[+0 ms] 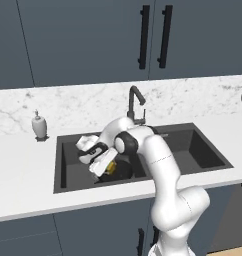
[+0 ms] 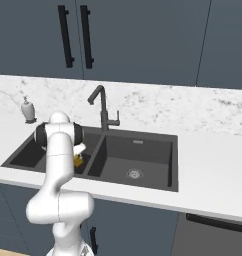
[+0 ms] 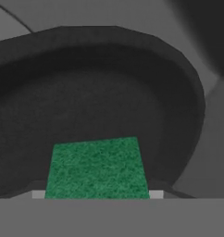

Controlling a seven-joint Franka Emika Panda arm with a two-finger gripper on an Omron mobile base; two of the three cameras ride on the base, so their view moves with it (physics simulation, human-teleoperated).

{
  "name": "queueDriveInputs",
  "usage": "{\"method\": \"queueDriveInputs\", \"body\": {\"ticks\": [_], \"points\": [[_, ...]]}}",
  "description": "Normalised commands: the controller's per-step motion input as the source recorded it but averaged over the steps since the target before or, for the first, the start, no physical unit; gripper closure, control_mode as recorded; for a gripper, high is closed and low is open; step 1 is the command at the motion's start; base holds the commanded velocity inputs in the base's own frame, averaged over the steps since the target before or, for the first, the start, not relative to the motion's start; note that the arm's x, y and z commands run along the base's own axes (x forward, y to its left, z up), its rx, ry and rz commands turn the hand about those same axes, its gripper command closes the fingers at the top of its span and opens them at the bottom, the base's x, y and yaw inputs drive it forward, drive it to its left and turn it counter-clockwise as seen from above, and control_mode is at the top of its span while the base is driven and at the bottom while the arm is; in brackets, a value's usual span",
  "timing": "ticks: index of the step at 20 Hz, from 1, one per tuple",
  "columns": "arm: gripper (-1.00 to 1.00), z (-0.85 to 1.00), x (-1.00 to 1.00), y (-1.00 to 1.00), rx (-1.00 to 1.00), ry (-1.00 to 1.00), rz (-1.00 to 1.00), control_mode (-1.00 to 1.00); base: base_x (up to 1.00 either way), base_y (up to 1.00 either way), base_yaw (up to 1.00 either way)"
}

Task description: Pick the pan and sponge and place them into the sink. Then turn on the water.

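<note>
The black pan (image 3: pixel 86 102) lies in the left basin of the dark grey sink (image 1: pixel 68 160), its dark rim (image 1: pixel 122 171) showing just beyond my hand. My gripper (image 1: pixel 105 167) reaches down into that basin and is shut on the sponge (image 3: pixel 97 169). In the hand view the sponge's green face hangs close over the pan's floor. From the base views the sponge shows as a yellow edge (image 1: pixel 111 167) (image 2: pixel 78 160) at the gripper (image 2: pixel 79 158). The pan's wooden handle is hidden. The gooseneck faucet (image 1: pixel 135 102) (image 2: pixel 100 105) stands behind the divider, with no water flowing.
A white soap dispenser (image 1: pixel 39 125) (image 2: pixel 27 110) stands on the counter left of the sink. The right basin (image 2: pixel 138 155) holds just its silver drain (image 2: pixel 135 173). Dark cabinet doors with black handles (image 1: pixel 143 37) hang above the marble backsplash.
</note>
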Motion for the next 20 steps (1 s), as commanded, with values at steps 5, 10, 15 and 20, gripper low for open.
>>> {"method": "queueDriveInputs", "body": {"ticks": [5, 10, 15, 20], "points": [[-1.00, -0.59, 0.28, 0.00, 0.01, -0.19, 0.04, -1.00, 0.00, 0.00, 0.00], [-1.00, -0.24, -0.12, -0.09, 0.13, -0.35, 0.11, -1.00, 0.00, 0.00, 0.00], [-1.00, -0.03, -0.57, -0.26, 0.24, -0.48, 0.12, -1.00, 0.00, 0.00, 0.00], [-1.00, 0.05, -0.93, -0.39, 0.35, -0.64, 0.13, -1.00, 0.00, 0.00, 0.00]]}}
